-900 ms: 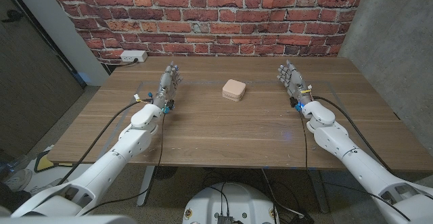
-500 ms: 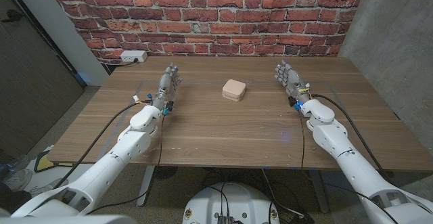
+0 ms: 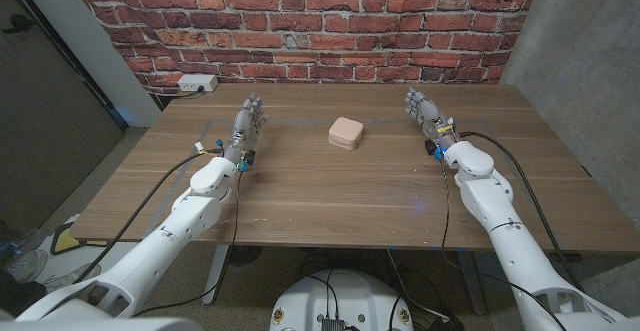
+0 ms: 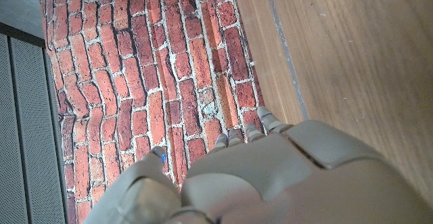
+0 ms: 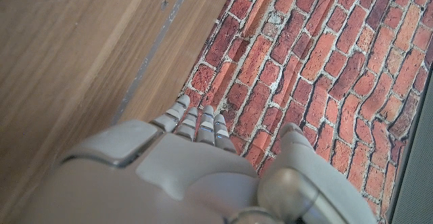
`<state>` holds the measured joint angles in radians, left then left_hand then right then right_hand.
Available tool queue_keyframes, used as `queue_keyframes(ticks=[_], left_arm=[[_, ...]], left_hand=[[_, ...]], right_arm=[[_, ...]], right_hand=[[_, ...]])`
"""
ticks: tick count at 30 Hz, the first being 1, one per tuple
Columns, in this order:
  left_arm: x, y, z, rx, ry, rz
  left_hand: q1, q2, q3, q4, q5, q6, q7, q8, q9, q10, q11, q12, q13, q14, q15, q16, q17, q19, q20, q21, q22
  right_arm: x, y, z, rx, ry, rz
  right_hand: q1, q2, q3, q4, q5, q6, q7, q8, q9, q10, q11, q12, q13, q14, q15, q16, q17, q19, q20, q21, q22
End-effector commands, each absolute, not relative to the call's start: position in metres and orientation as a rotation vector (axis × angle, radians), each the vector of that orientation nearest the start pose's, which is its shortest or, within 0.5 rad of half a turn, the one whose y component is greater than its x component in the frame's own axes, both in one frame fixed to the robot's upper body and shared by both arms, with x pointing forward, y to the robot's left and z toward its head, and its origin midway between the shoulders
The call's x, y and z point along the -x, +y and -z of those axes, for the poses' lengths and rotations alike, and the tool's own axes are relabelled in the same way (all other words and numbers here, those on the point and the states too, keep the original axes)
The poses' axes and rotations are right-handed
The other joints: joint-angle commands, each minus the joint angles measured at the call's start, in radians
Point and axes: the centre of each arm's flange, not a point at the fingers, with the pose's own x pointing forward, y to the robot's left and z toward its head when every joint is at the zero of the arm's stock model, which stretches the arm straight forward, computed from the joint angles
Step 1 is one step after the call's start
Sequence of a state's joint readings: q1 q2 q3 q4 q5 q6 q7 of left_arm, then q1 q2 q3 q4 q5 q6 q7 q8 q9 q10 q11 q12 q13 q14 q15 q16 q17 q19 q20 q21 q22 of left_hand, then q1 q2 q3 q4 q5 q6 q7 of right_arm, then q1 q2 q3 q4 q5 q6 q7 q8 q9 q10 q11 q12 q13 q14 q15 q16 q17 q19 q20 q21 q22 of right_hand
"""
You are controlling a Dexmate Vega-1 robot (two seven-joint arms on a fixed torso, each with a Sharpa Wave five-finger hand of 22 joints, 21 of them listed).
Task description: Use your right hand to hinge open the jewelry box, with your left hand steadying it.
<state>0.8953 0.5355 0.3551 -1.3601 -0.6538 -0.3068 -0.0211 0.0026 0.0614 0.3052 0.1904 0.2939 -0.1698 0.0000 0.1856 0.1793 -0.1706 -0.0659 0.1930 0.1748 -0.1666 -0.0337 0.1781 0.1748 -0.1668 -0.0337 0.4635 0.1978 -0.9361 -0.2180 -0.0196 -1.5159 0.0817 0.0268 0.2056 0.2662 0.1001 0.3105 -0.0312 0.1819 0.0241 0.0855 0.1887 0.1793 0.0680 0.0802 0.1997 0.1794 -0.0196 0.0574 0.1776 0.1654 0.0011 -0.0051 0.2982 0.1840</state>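
Sitting closed near the middle of the wooden desk (image 3: 330,186), toward the brick wall, the small pale pink, rounded-square jewelry box (image 3: 346,133) has nothing touching it. Both hands are well apart from it, one to each side. The left hand (image 3: 248,123) is held level with its fingers (image 3: 254,106) reaching forward and loosely apart, holding nothing; the right hand (image 3: 426,111) is the same, fingers (image 3: 415,101) spread and empty.

From where I stand the box looks light and stiff, a hard shell with a smooth, maybe slightly slick skin. I'd guess it would skid across the desk if the lid were pushed without a brace. A faint seam seems to run round its side, splitting lid from base, but I cannot tell which edge carries the hinge. My judgement: the left hand should press or clasp the lower half at its sides, and the right should catch the lid's lip on the edge opposite the hinge and lift gently, since a small hinge may be delicate.
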Motion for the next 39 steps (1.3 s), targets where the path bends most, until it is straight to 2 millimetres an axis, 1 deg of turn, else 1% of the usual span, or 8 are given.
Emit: queue_keyframes(ticks=[1,7,14,17,25,29,33,39], left_arm=[[-0.634,0.296,0.038,0.042,-0.616,0.212],[-0.631,0.297,0.039,0.044,-0.617,0.212],[-0.63,0.297,0.041,0.048,-0.616,0.215],[-0.629,0.297,0.041,0.051,-0.618,0.215],[-0.627,0.298,0.043,0.055,-0.619,0.213],[-0.627,0.298,0.044,0.058,-0.619,0.211],[-0.626,0.299,0.044,0.057,-0.618,0.212],[-0.627,0.298,0.044,0.058,-0.619,0.215]], left_hand=[[-0.001,0.101,-0.001,-0.003,0.007,-0.23,-0.002,0.01,0.003,-0.186,0.006,0.01,0.005,-0.188,-0.025,0.009,0.004,-0.108,-0.047,0.009,0.003],[0.001,0.101,-0.002,-0.004,0.008,-0.224,-0.003,0.011,0.003,-0.181,0.006,0.011,0.005,-0.185,-0.024,0.009,0.003,-0.106,-0.045,0.01,0.002],[0.002,0.101,-0.003,-0.005,0.009,-0.208,-0.008,0.016,0.004,-0.176,0.005,0.012,0.005,-0.18,-0.022,0.01,0.003,-0.102,-0.043,0.011,0.002],[0.003,0.101,-0.004,-0.005,0.01,-0.195,-0.019,0.019,0.004,-0.172,0.007,0.013,0.005,-0.176,-0.02,0.01,0.003,-0.098,-0.041,0.013,0.001],[0.005,0.1,-0.005,-0.007,0.011,-0.182,-0.027,0.022,0.004,-0.163,0.01,0.015,0.005,-0.17,-0.018,0.011,0.003,-0.093,-0.039,0.014,0.0],[0.008,0.099,-0.005,-0.008,0.012,-0.167,-0.045,0.026,0.005,-0.158,0.011,0.016,0.005,-0.165,-0.016,0.011,0.002,-0.089,-0.038,0.015,-0.001],[0.009,0.099,-0.005,-0.009,0.013,-0.162,-0.048,0.026,0.005,-0.154,0.011,0.017,0.006,-0.161,-0.017,0.011,0.002,-0.087,-0.037,0.015,-0.001],[0.011,0.099,-0.005,-0.01,0.013,-0.16,-0.047,0.025,0.006,-0.15,0.01,0.017,0.006,-0.159,-0.017,0.011,0.002,-0.085,-0.036,0.016,-0.002]], right_arm=[[-0.62,-0.26,-0.014,0.361,-0.605,-0.109],[-0.616,-0.252,-0.02,0.438,-0.624,-0.091],[-0.61,-0.245,-0.028,0.534,-0.642,-0.073],[-0.609,-0.242,-0.032,0.554,-0.649,-0.07],[-0.604,-0.23,-0.041,0.65,-0.671,-0.054],[-0.604,-0.223,-0.044,0.704,-0.683,-0.043],[-0.603,-0.217,-0.046,0.744,-0.687,-0.04],[-0.601,-0.207,-0.052,0.817,-0.694,-0.039]], right_hand=[[0.02,-0.002,0.007,-0.012,0.002,-0.002,-0.003,0.002,0.004,0.0,-0.003,0.002,0.004,0.005,-0.006,0.002,0.004,0.004,0.008,-0.006,0.004],[0.031,0.0,0.011,-0.023,0.003,0.001,-0.011,0.004,0.004,0.002,-0.012,0.004,0.004,0.005,-0.02,0.002,0.003,0.007,0.015,-0.008,0.004],[0.041,0.002,0.015,-0.031,0.004,0.01,-0.013,0.007,0.004,0.006,-0.013,0.006,0.004,0.012,-0.01,0.003,0.003,0.009,0.016,-0.01,0.004],[0.047,0.002,0.017,-0.037,0.004,0.019,-0.033,0.01,0.004,0.006,-0.007,0.006,0.004,0.013,-0.009,0.003,0.003,0.01,0.017,-0.011,0.005],[0.054,0.003,0.018,-0.045,0.004,0.027,-0.038,0.011,0.004,0.015,-0.015,0.01,0.004,0.023,-0.009,0.005,0.003,0.018,0.019,-0.012,0.005],[0.061,0.006,0.02,-0.052,0.005,0.005,-0.038,0.002,0.005,0.011,-0.011,0.008,0.004,0.026,-0.008,0.005,0.004,0.02,0.018,-0.014,0.006],[0.065,0.008,0.021,-0.056,0.005,0.0,-0.036,0.0,0.005,0.009,-0.012,0.007,0.004,0.027,-0.012,0.004,0.004,0.022,0.016,-0.016,0.006],[0.068,0.011,0.022,-0.061,0.006,-0.002,-0.033,0.0,0.005,0.007,-0.008,0.007,0.004,0.027,-0.001,0.003,0.004,0.024,0.018,-0.018,0.007]])
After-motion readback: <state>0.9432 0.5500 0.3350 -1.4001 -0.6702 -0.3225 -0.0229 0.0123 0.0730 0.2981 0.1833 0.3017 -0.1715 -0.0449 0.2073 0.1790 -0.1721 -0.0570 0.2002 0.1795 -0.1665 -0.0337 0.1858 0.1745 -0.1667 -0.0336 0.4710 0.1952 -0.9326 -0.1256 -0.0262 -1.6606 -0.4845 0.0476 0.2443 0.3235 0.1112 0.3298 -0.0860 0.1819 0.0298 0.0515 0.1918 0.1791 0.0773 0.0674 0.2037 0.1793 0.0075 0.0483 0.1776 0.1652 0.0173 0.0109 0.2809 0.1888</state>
